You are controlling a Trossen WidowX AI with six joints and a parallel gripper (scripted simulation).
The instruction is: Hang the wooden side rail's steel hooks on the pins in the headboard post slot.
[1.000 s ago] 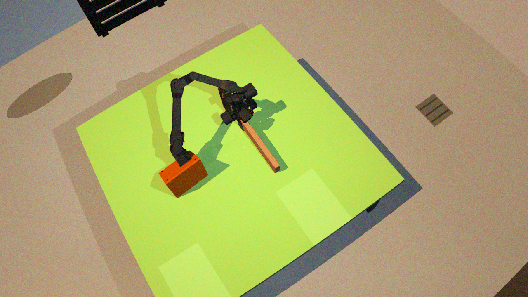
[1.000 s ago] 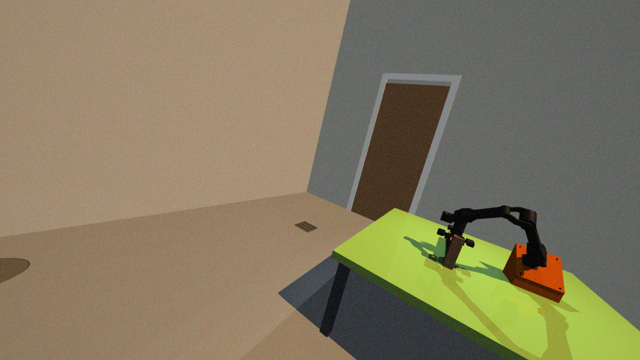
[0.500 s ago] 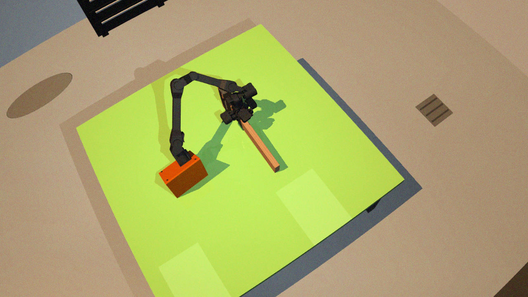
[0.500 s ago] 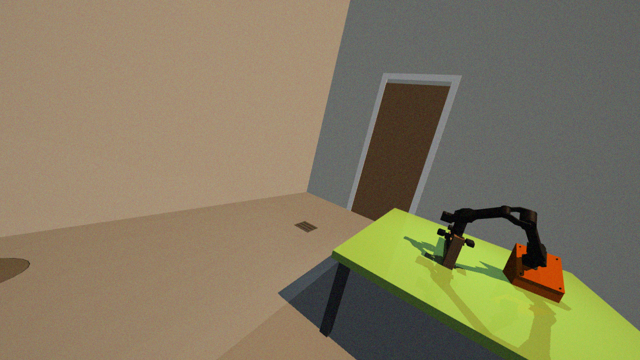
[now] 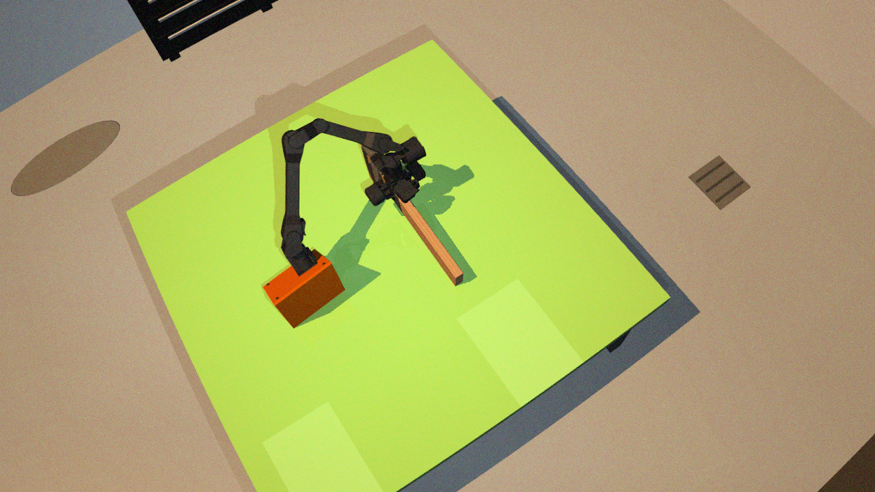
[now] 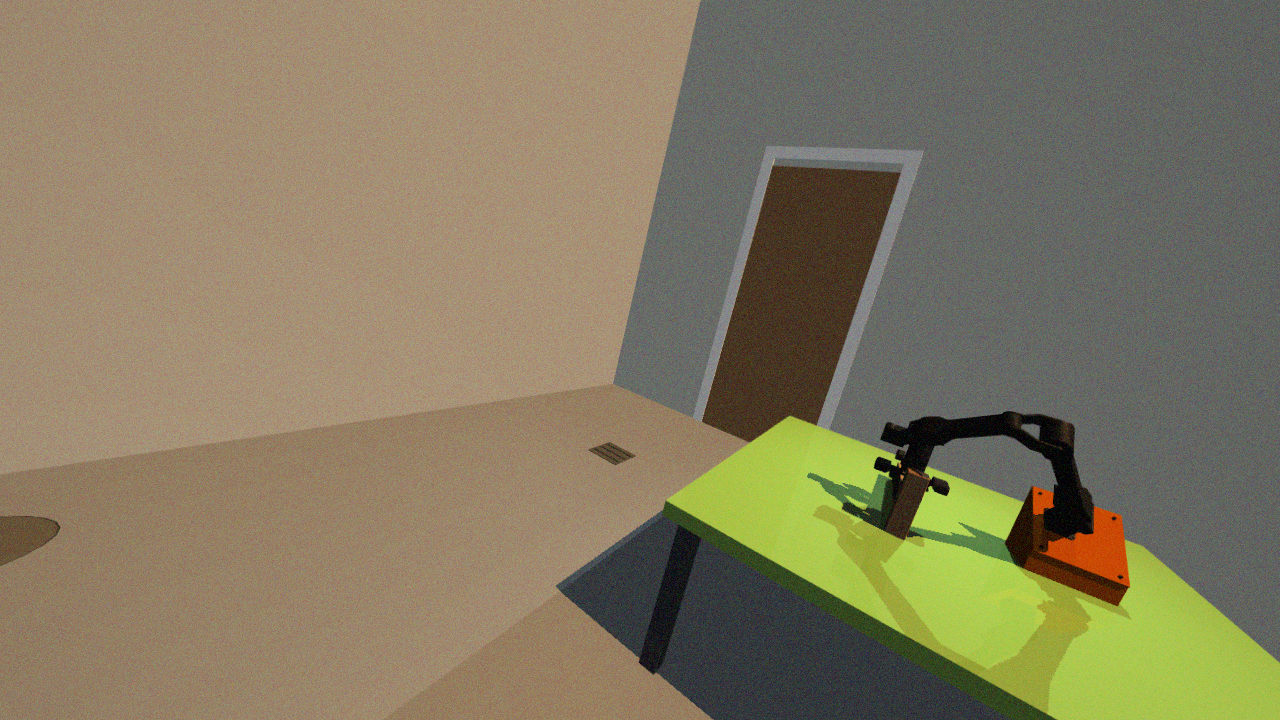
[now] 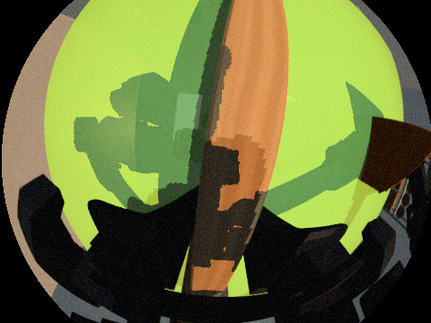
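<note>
The wooden side rail (image 5: 431, 241) (image 6: 908, 505) (image 7: 256, 81) slants across the green table (image 5: 202, 305) (image 6: 760, 501) (image 7: 341, 45). Its far end appears to rest on the table. My gripper (image 5: 397, 186) (image 6: 910, 467) (image 7: 220, 192) is shut on the rail near its other end, and a black finger shows on each side of it in the wrist view. The steel hooks, the pins and the slot are hidden or too small to tell. I cannot make out the headboard post for certain; a narrow brown strip shows beside the gripper in the top view.
The arm's orange base (image 5: 312, 299) (image 6: 1083, 559) (image 7: 391, 150) stands on the table to one side of the rail. A black slatted object (image 5: 189, 27) stands on the floor beyond the table edge. A floor vent (image 5: 719, 182) (image 6: 612, 453) lies beyond the table.
</note>
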